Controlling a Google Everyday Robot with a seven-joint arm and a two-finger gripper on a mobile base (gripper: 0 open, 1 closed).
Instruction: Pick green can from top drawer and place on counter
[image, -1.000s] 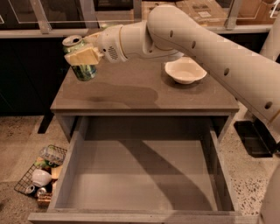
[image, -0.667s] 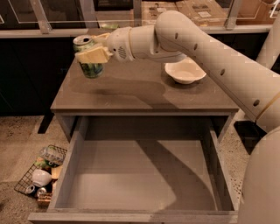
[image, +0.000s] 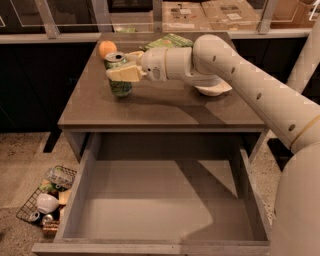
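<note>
While an orange (image: 106, 48) sits just behind it near the desk's (image: 165, 107) rear-left corner, the green can (image: 120, 88) stands upright, clasped by the gripper's (image: 125, 65) fingers (image: 125, 74). A snack bag (image: 167, 41) lies at the rear edge. The arm (image: 235, 80) reaches in level from the right, hiding part of a white bowl (image: 215, 90).

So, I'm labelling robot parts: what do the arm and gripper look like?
The arm is glossy cream-white, thick rounded segments dotted with small dark holes. The gripper, above the rear left of the grey-brown counter, has flat pale-yellow fingers. No cables show.
</note>
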